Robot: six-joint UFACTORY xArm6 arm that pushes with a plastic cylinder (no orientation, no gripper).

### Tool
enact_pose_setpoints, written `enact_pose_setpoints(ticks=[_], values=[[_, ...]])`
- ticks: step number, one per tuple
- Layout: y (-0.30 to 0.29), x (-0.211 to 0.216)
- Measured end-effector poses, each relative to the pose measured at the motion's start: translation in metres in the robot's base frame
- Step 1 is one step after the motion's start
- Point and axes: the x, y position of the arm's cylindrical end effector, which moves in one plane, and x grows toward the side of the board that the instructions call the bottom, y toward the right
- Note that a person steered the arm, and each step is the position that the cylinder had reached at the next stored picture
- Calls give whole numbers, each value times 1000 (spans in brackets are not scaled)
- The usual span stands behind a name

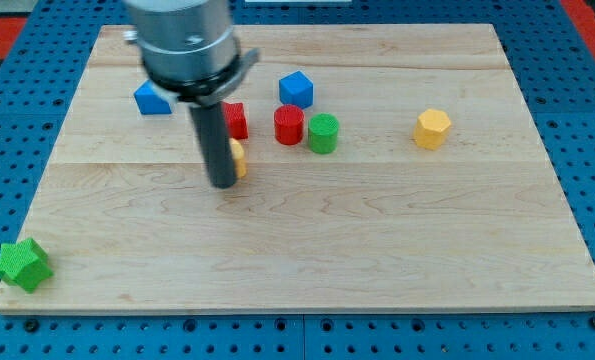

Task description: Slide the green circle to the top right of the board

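The green circle (323, 133), a short green cylinder, stands on the wooden board (317, 240) just above the middle, touching or nearly touching a red cylinder (289, 125) on its left. My tip (222, 184) is down on the board to the left of the green circle, about a hundred pixels away and a little lower. The rod hides most of a small yellow block (238, 158) right beside it, and part of a red block (235, 120) above that.
A blue cube (296, 89) sits above the red cylinder. A blue block (152, 98) lies at upper left. A yellow hexagon (432, 128) lies to the right. A green star (21, 264) sits at the board's bottom left corner.
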Motion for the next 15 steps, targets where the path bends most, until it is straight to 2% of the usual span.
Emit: enact_pose_setpoints(ticks=[2,5,7,10,11,14,15], values=[[80,-40],[139,-89],[181,-145],[171,-217],[200,-225],[199,-226],[228,-226]])
